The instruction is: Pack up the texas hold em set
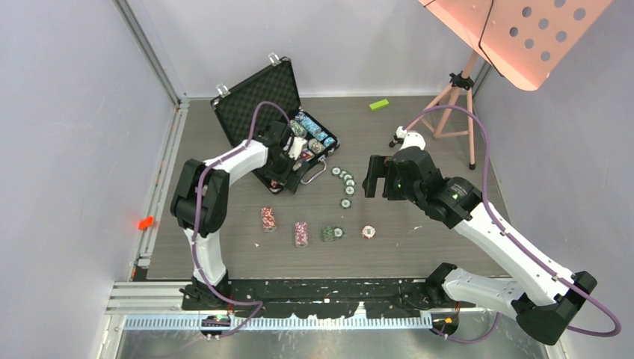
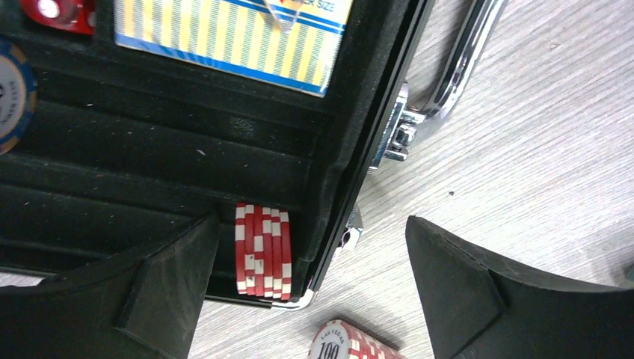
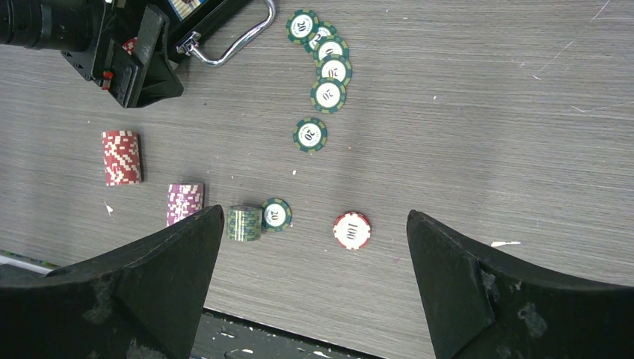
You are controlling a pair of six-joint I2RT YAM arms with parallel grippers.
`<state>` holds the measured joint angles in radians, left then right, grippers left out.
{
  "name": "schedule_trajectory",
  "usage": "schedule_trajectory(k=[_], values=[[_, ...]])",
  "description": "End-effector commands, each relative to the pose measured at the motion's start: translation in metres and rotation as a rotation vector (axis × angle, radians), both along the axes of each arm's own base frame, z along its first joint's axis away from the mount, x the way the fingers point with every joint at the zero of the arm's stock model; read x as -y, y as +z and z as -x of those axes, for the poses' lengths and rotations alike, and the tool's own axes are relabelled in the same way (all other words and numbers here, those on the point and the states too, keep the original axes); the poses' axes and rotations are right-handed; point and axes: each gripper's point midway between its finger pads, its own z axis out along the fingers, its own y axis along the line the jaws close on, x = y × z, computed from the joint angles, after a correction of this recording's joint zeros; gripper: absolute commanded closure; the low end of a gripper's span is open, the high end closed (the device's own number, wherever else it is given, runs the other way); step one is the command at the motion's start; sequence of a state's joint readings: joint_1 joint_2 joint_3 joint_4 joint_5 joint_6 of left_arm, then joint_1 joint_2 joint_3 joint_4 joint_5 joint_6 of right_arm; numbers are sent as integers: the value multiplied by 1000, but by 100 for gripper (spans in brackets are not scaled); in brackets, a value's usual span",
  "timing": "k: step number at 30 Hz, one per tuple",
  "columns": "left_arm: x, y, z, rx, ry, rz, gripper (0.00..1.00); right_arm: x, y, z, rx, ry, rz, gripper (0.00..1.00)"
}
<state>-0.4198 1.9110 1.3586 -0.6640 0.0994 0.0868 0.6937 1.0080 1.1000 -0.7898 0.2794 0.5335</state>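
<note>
At the back left of the table: black briefcase open, foam-lined lid raised toward the rear, tray facing up. The tray holds a row of chips along its far side, a striped card box and a red die.

Left gripper is over the tray's near corner, jaws wide, nothing between them. One finger is over the tray, the other over the table. A short stack of red chips stands on edge in the foam slot at that corner, just beside the inner finger and against the case wall. The silver handle lies on the table outside the case.

Right gripper hovers above mid-table, jaws wide, holding nothing.

Loose on the table in front of the case:
- a red stack, a purple stack and a green stack, all lying on their sides
- one green chip just beside the green stack
- a single red chip marked 100, apart from the rest
- a curved trail of green chips running out from near the handle

Green block and pink tripod stand are at the back right, well apart from the case.
</note>
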Motion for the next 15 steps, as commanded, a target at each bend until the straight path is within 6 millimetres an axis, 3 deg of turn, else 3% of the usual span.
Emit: schedule_trajectory(k=[1, 4, 8, 11, 15], values=[[0, 49, -22, 146, 50, 18, 0, 0, 9, -5, 34, -23, -26, 0], [0, 71, -26, 230, 68, 35, 0, 0, 11, -6, 37, -23, -28, 1], [-17, 103, -21, 308, 179, 2, 0, -3, 11, -7, 35, -17, -33, 0], [-37, 119, -6, 337, 345, -10, 0, -4, 9, -8, 34, -16, -35, 0], [-72, 127, 21, 361, 637, -42, 0, -6, 9, -11, 41, -17, -45, 0]])
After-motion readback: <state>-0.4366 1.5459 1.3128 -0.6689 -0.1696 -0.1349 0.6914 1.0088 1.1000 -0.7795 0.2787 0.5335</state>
